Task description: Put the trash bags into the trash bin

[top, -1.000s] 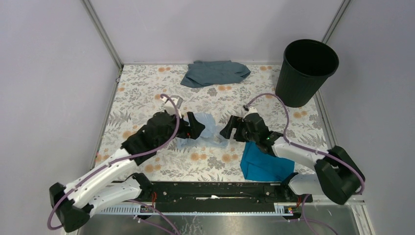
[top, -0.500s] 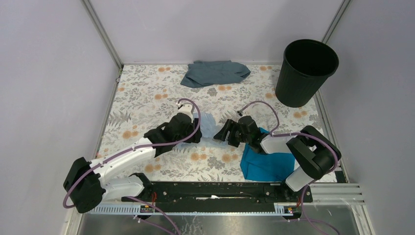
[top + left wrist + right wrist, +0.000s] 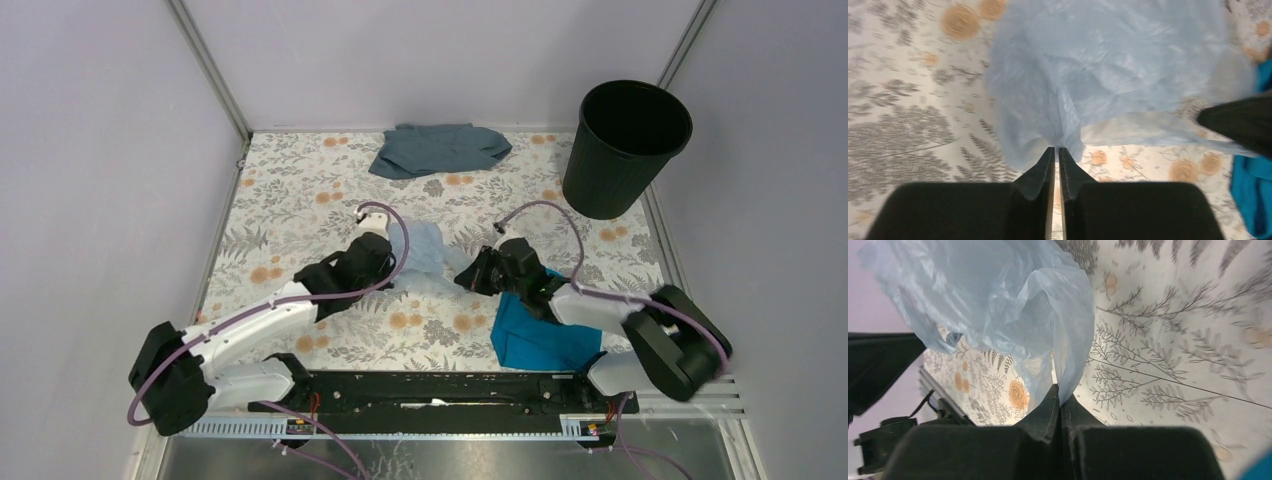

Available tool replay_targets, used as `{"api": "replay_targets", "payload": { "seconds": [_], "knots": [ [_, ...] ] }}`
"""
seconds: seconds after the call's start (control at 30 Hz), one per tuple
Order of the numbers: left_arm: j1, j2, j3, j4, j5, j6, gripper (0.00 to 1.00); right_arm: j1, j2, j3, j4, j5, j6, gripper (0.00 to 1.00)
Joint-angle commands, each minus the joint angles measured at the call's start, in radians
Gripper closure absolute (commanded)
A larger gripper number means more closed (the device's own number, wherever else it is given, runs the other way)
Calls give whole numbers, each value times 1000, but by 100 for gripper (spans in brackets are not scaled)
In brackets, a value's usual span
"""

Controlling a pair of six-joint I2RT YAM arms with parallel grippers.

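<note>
The left gripper [image 3: 1055, 149] and right gripper [image 3: 1060, 390] each clamp an edge of the pale blue trash bag [image 3: 428, 252], which spans between them over the floral-print table [image 3: 290, 195]. The black trash bin [image 3: 622, 150] stands well beyond the right gripper, near the lilac walls [image 3: 450, 60].

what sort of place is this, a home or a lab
Probably a robot lab cell: two arms bolted to a rail, plain panel walls closing in a floral-covered table, and staged props, a trash bin and cloths.

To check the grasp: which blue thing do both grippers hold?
The see-through pale blue bag; the teal cloth and grey cloth are opaque and unheld.
</note>
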Motion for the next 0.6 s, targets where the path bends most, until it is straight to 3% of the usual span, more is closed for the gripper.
{"api": "replay_targets", "payload": {
  "seconds": [0.0, 0.17, 0.27, 0.33, 0.4, 0.47, 0.57],
  "knots": [
    [-2, -91, 48, -58, -192, 1, 95, -2, -226, 11, -235, 167, -189, 100],
    [15, -204, 52, -79, -244, -10, 100, -2, -415, -4, -401, 252, -272, 100],
    [18, -268, 46, -34, -126, 5, 100, -2, -450, 10, -449, 225, -291, 100],
    [20, -291, 29, 21, 33, 4, 87, -1, -456, 18, -445, 190, -289, 100],
    [20, -301, 1, 77, 172, -26, 62, -2, -454, 27, -438, 164, -286, 100],
    [20, -299, -30, 123, 224, -56, 36, -2, -445, 36, -434, 154, -287, 100],
    [20, -256, -31, 149, 197, -70, 25, -2, -433, 46, -437, 147, -296, 100]
  ]
}}
